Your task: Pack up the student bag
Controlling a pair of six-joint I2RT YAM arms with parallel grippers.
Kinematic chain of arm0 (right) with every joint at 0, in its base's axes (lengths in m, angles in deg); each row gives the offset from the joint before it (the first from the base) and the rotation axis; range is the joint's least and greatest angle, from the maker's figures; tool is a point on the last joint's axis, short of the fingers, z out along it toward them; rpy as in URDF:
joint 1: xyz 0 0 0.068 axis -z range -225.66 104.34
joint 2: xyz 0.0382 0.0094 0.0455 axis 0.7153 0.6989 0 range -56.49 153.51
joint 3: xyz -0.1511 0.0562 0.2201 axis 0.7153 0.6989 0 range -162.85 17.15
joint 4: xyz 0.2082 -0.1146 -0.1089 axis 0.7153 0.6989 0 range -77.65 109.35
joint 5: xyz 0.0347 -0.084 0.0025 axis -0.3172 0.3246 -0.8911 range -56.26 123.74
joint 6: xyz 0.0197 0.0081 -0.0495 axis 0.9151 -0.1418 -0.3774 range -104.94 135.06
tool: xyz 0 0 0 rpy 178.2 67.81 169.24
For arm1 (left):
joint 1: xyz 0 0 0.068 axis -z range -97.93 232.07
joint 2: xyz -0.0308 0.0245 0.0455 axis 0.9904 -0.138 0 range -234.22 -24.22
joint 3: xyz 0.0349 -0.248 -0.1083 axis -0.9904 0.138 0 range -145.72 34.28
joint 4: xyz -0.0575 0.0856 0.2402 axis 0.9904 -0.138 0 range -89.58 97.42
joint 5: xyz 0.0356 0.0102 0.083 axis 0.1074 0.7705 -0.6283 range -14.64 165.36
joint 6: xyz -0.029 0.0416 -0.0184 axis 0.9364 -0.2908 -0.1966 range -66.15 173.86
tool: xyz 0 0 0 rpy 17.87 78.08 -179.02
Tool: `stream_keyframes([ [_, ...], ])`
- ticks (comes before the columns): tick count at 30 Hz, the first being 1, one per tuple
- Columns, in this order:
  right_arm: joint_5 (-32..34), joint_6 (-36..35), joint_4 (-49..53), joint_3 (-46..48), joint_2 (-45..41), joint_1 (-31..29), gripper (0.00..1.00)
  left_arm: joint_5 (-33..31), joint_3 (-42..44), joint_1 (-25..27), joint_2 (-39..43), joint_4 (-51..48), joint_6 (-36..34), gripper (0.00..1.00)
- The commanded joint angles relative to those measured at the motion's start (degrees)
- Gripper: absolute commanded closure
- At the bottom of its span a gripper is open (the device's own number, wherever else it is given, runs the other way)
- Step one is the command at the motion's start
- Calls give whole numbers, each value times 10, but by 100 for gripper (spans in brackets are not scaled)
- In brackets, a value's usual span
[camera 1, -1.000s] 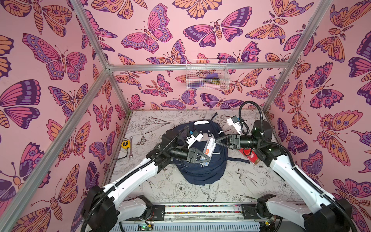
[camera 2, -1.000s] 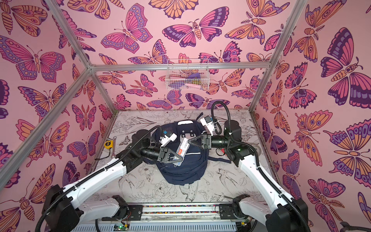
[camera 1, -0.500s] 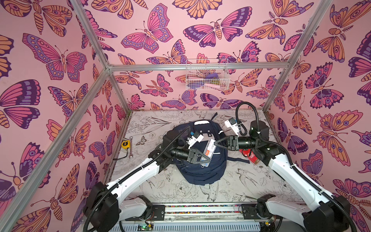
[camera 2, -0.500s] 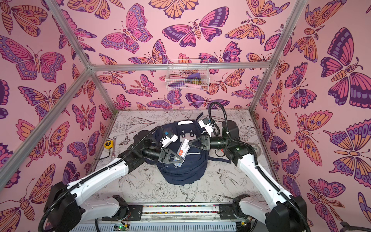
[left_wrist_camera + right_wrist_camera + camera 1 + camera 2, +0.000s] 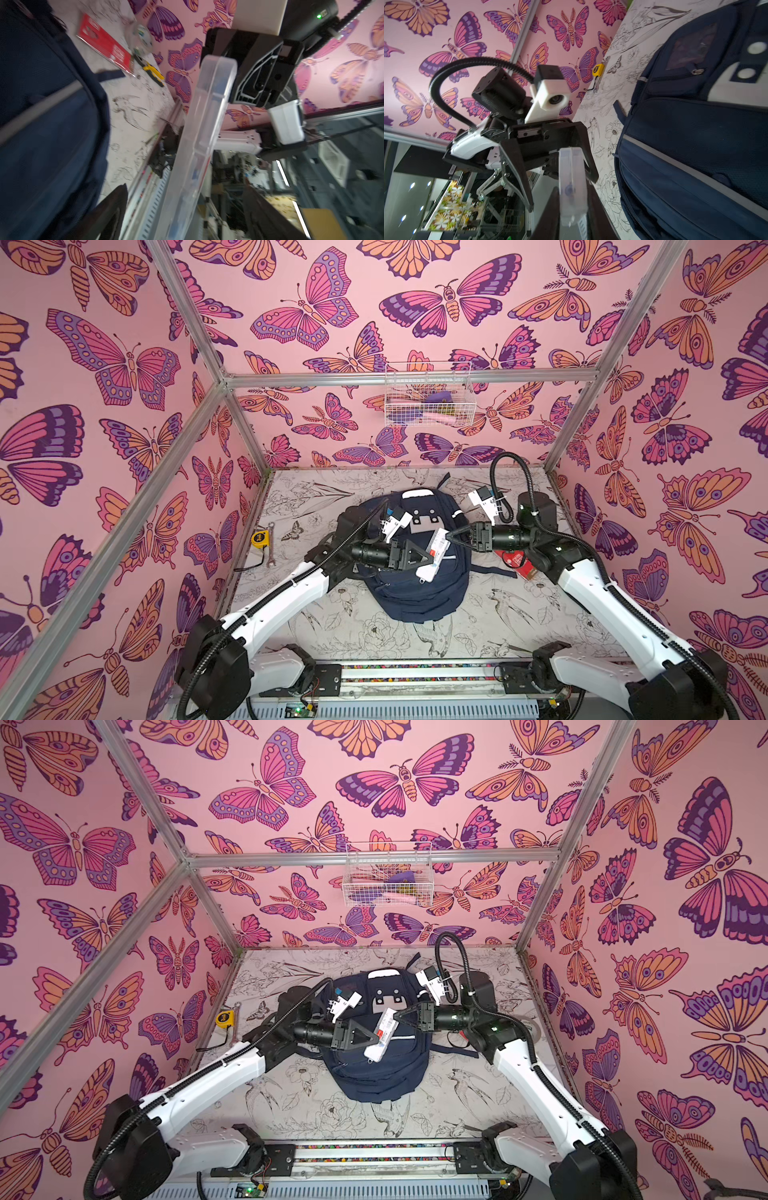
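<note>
While the right tool is clamping a clear case, the left tool is gaping apart around it.

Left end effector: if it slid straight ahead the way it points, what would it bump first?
The left end effector would likely meet the clear plastic case between its open jaws, then the right end effector gripping the case's other end.
</note>
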Motion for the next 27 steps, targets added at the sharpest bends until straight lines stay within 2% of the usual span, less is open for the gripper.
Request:
stream_keyframes([
  [1, 49, -21, 45, -14, -12, 15, 100, -194, -36, -1, 39, -154, -114, 0],
  [4, 134, -29, 105, -18, -31, 25, 100, -353, -50, 30, 47, -221, -192, 0],
  [6, 245, -24, 164, -22, -48, 28, 100, -449, -57, 71, 31, -251, -243, 2],
  [8, 332, -12, 222, -29, -57, 33, 100, -490, -70, 105, 2, -281, -273, 4],
  [10, 382, 2, 261, -31, -61, 42, 100, -516, -91, 134, -47, -307, -290, 4],
  [17, 442, 56, 296, 3, -125, 51, 100, -630, -166, 208, -184, -362, -376, 0],
  [21, 456, 77, 302, 26, -158, 51, 100, -703, -208, 236, -254, -390, -393, 1],
  [24, 454, 89, 308, 37, -169, 51, 100, -761, -240, 238, -278, -403, -372, 14],
  [27, 449, 96, 309, 48, -178, 51, 100, -788, -254, 235, -272, -394, -358, 36],
])
